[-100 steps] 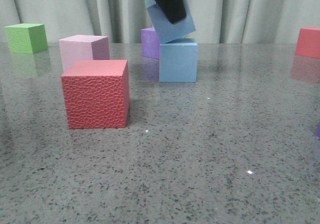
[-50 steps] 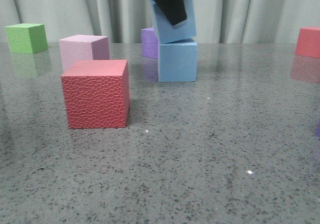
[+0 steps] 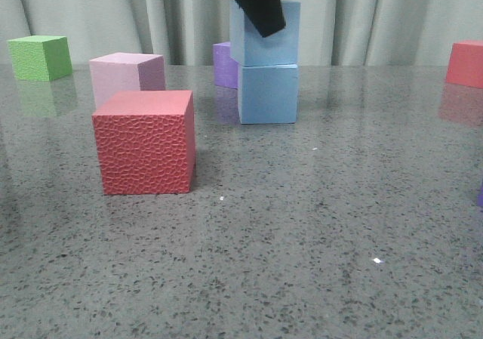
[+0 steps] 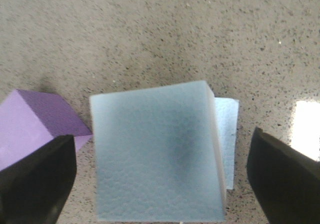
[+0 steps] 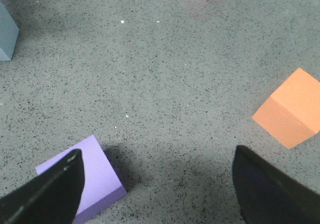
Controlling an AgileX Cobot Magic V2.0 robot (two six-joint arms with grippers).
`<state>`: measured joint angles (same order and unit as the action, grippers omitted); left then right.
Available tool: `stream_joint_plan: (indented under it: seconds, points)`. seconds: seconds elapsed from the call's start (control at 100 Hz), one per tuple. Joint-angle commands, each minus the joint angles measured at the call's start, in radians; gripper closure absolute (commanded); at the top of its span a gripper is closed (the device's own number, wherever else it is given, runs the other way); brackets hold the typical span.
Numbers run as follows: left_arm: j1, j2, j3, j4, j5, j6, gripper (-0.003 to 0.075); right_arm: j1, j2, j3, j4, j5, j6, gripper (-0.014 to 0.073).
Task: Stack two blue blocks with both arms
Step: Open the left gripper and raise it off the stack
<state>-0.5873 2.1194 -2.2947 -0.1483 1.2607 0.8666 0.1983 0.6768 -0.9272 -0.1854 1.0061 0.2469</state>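
Red cube (image 3: 143,143): nearest the camera, left of the middle, not part of the job.
Pink cube (image 3: 126,77): just behind the red one.
Bottom block (image 3: 268,93): blue, sits flat on the table (image 3: 317,233), farther back near the middle.
Top block (image 3: 264,35): blue, sits on the bottom block, turned a little, so the edges do not line up.
Left claw (image 4: 160,179): right over the top block, fingers (image 4: 35,179) spread wide on both sides and not touching it.
Right claw (image 5: 157,184): spread open over bare table, far from the stack, holding nothing.
Purple cube (image 3: 224,64): just behind the stack.
How the blocks feel: they look like soft, light foam. A bump could easily knock one off. Best to hold one by two flat sides.
What changed: a second ago the top block was tipped on one edge. Now it lies flat.
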Motion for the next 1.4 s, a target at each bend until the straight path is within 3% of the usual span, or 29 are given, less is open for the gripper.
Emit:
stream_joint_plan:
  seconds: [0.0,0.56,0.77,1.11,1.39]
  points:
    - [-0.006,-0.081,-0.05,-0.015,0.017,-0.032,0.0055,-0.008,-0.003,-0.02,-0.02,-0.065,-0.006,-0.0006]
    - [0.01,-0.221,-0.058,0.168,0.017,-0.414,0.0057,-0.008,-0.003,-0.02,-0.02,-0.065,-0.006,-0.0006]
    - [0.111,-0.274,-0.058,0.159,0.017,-0.555,0.0057,-0.008,-0.003,-0.02,-0.02,-0.057,-0.006,-0.0006]
    - [0.306,-0.382,-0.046,0.065,0.017,-0.632,0.0057,-0.008,-0.003,-0.02,-0.02,-0.054,-0.006,-0.0006]
    - [0.411,-0.559,0.209,0.069,-0.003,-0.646,0.0059,-0.008,-0.003,-0.02,-0.019,-0.043,-0.006,-0.0006]
